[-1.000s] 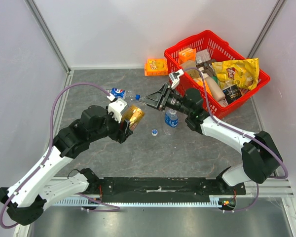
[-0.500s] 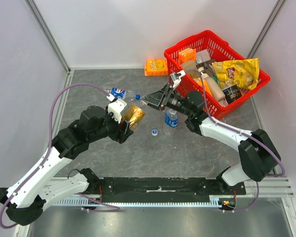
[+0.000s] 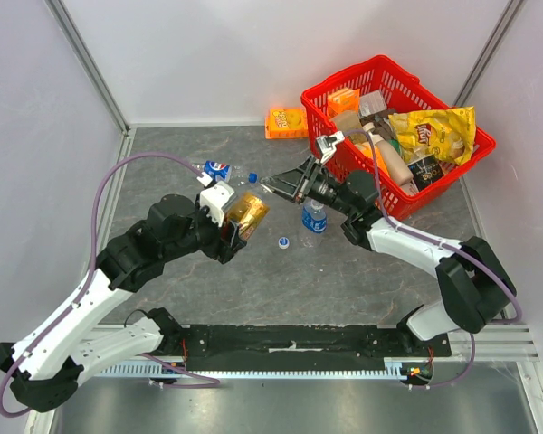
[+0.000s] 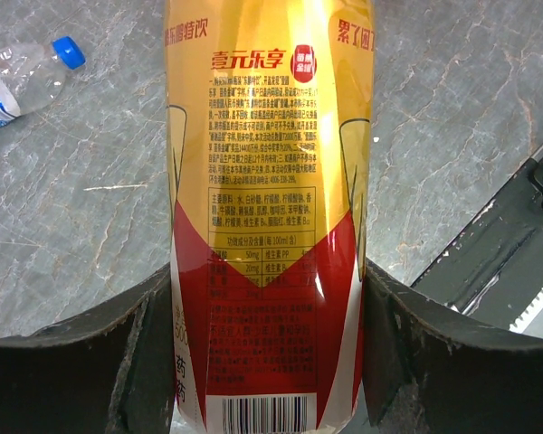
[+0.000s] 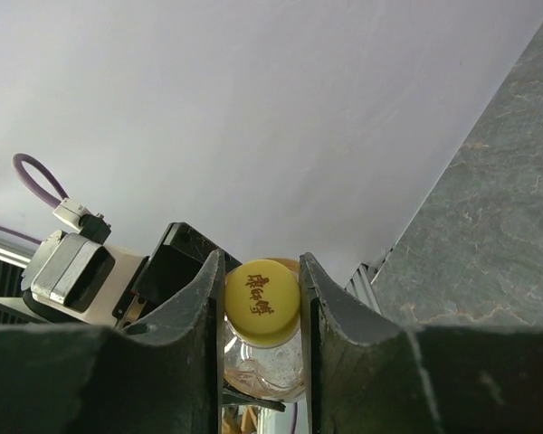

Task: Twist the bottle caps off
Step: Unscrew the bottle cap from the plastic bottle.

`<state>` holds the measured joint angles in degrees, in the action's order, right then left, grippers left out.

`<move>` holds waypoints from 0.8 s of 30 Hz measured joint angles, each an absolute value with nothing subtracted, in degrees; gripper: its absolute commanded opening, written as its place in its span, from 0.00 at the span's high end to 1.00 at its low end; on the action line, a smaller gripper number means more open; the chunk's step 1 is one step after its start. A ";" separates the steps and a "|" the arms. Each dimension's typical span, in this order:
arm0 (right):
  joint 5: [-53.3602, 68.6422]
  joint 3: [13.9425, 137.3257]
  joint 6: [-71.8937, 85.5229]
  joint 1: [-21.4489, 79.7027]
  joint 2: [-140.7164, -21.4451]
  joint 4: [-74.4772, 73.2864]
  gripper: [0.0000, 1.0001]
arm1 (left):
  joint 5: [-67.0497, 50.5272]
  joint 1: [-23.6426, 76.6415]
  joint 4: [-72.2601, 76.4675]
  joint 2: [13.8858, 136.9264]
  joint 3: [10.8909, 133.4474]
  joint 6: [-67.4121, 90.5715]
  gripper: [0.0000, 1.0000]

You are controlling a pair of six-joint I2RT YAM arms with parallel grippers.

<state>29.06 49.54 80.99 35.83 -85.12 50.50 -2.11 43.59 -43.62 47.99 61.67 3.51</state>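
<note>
We see the amber bottle (image 4: 267, 181), gold & red label w/ small print, in the centre of the top view, held above the table (image 3: 344, 271). Its yellow cap (image 5: 261, 303) points toward the right. The left gripper (image 4: 267, 298) is clenched on the bottle body. The right gripper (image 5: 261, 268) is nearly closed, grasping the cap on both sides.

"壹元乐享" on amber bottle (image 4: 262, 226) label

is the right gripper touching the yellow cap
Touching. In the right wrist view the right gripper has its fingers pressed against both sides of the yellow cap, with no gap on either side.
</note>
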 measured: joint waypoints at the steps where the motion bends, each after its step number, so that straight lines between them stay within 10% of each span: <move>1: 29.04 49.45 80.86 35.81 -85.01 50.48 1.00 | -2.11 43.62 -43.59 47.99 61.65 3.51 0.98; 24: 35.94 46.76 76.49 35.07 -77.03 71.31 1.00 | -23.68 43.31 -36.14 46.65 63.29 7.94 0.98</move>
<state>35.94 46.76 76.49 35.07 -77.03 71.31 -23.68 43.31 -36.14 46.65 63.29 7.94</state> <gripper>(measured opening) 0.376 0.709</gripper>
